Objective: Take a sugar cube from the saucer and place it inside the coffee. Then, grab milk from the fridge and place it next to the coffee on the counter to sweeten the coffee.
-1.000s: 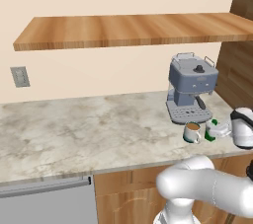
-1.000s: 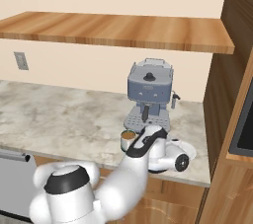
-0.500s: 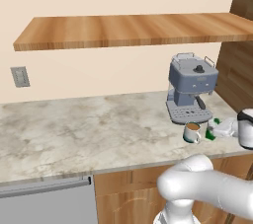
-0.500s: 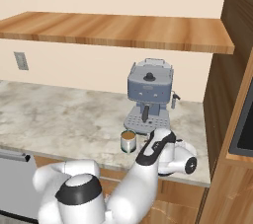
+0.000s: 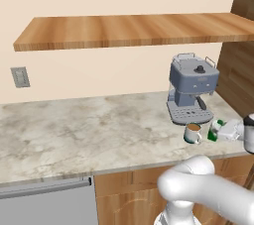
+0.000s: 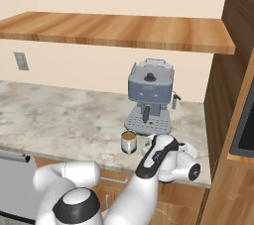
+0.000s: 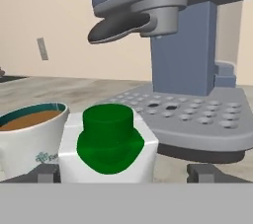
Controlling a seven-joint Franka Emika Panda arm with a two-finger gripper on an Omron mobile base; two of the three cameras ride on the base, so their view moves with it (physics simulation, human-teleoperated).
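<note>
The milk (image 7: 108,144), a white carton with a green cap, stands on the counter (image 5: 99,130) just right of the coffee (image 7: 29,136), a white mug of brown liquid. My gripper (image 7: 126,172) is open, with one fingertip on each side of the carton and a gap only on the right. In the left base view the milk (image 5: 215,131) sits between the coffee (image 5: 192,133) and my gripper (image 5: 221,131), which reaches in low from the right. In the right base view my arm covers the carton beside the coffee (image 6: 129,141). The saucer, sugar cube and fridge are out of view.
A grey-blue espresso machine (image 5: 192,87) stands right behind the mug and carton, its spout and drip tray (image 7: 197,119) close ahead of the hand. A wooden wall shelf (image 5: 134,28) hangs above. Wooden cabinetry (image 6: 233,70) closes off the right end of the counter.
The jaws have spread wide and let go of the milk, which now stands on the counter beside the coffee. The hand has shifted a little to the right.
</note>
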